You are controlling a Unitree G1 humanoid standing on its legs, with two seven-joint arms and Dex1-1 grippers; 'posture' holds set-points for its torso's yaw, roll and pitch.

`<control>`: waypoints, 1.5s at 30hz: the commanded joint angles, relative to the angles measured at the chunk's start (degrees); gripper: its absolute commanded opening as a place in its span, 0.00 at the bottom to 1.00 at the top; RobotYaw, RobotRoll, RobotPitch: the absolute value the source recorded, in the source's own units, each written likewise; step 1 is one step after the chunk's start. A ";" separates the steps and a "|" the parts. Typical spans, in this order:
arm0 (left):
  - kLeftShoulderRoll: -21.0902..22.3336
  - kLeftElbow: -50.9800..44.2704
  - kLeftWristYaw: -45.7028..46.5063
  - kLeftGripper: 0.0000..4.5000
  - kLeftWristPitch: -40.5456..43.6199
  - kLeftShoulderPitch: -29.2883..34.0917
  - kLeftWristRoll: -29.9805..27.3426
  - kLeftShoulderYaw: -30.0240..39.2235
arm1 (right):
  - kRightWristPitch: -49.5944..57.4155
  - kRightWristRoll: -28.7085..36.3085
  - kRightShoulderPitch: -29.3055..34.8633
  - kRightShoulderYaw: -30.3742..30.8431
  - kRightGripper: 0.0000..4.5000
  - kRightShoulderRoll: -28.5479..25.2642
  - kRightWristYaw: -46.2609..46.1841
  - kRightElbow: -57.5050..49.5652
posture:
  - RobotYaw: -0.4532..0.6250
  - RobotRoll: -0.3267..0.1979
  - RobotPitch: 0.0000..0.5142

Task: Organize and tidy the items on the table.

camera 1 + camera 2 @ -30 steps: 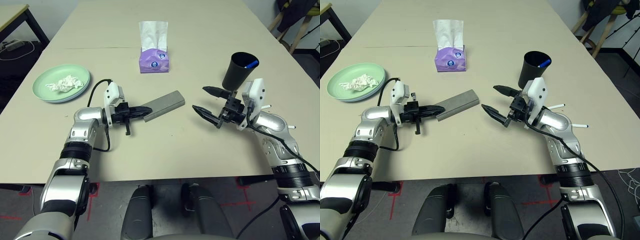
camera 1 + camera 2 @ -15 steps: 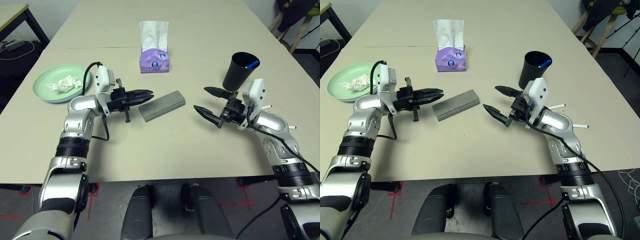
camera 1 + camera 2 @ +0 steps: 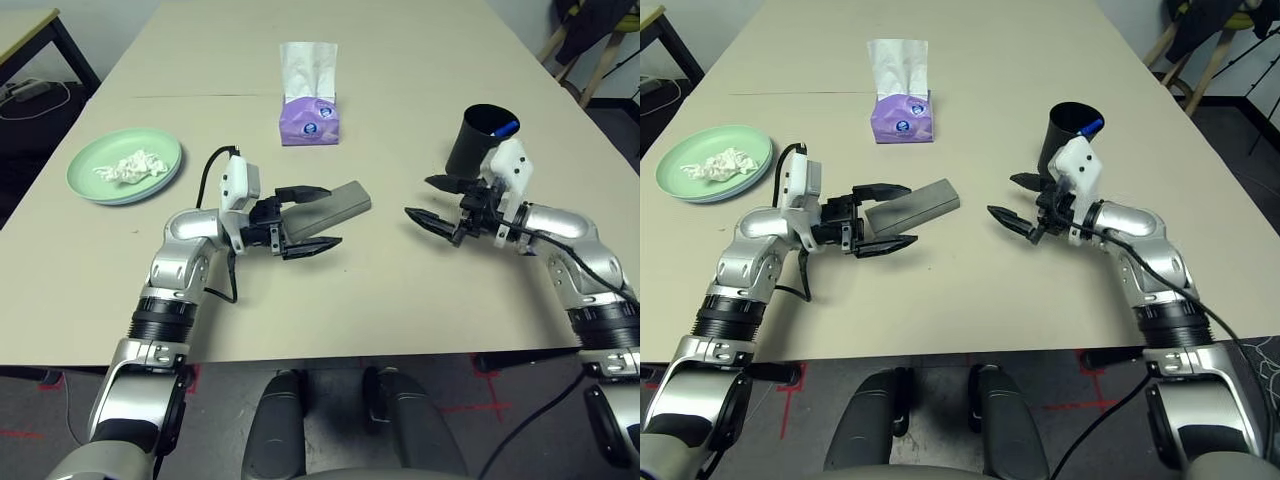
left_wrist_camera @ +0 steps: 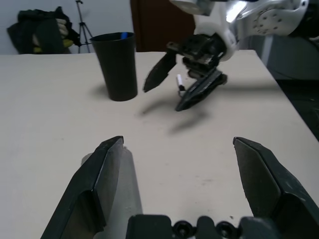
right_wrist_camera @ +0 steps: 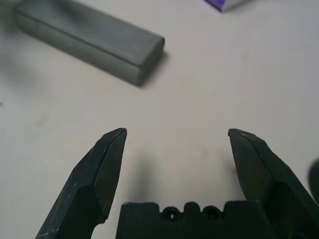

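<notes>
Desk (image 3: pixel 400 300): I am seeing plain beige. Plates (image 3: pixel 115 160): showing pale green above, light blue below. Tissue wad (image 3: pixel 132 168): showing white. Tissue pack (image 3: pixel 309 122): wearing purple with blue-and-white emblems, a white tissue (image 3: pixel 308 70) rising from it. Case (image 3: pixel 328 211): showing solid grey. Cup (image 3: pixel 472 145): showing black; pen inside (image 3: pixel 506 129), bright blue. Floor (image 3: pixel 330 420): showing dark grey, bearing red tape lines (image 3: pixel 470 408). My left gripper (image 3: pixel 325 215) and right gripper (image 3: pixel 418 196): both showing black.

Robotics lab, tripod (image 4: pixel 83 30), red floor tape (image 3: pixel 478 408), robot arms (image 3: pixel 160 320)
</notes>
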 commanded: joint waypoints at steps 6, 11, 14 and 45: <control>-0.86 -1.25 2.39 0.99 -0.27 0.62 0.94 -1.69 | -11.08 -10.51 -5.67 8.42 1.00 -15.83 17.10 8.66 | 0.47 0.62 0.35; 0.02 -1.48 1.90 0.99 -0.16 1.13 0.73 -1.66 | -23.72 -17.44 -7.58 12.48 1.00 -20.28 22.88 13.64 | 0.46 0.62 0.38; 0.05 -1.20 2.10 0.99 -0.07 0.63 0.71 -1.66 | -27.83 -19.80 -6.58 13.49 1.00 -20.87 24.37 13.98 | 0.46 0.62 0.39; 2.60 -4.52 2.34 0.99 1.11 2.64 0.36 -1.37 | -27.30 -27.91 -7.01 13.50 1.00 -21.00 25.35 17.42 | 0.48 0.62 0.41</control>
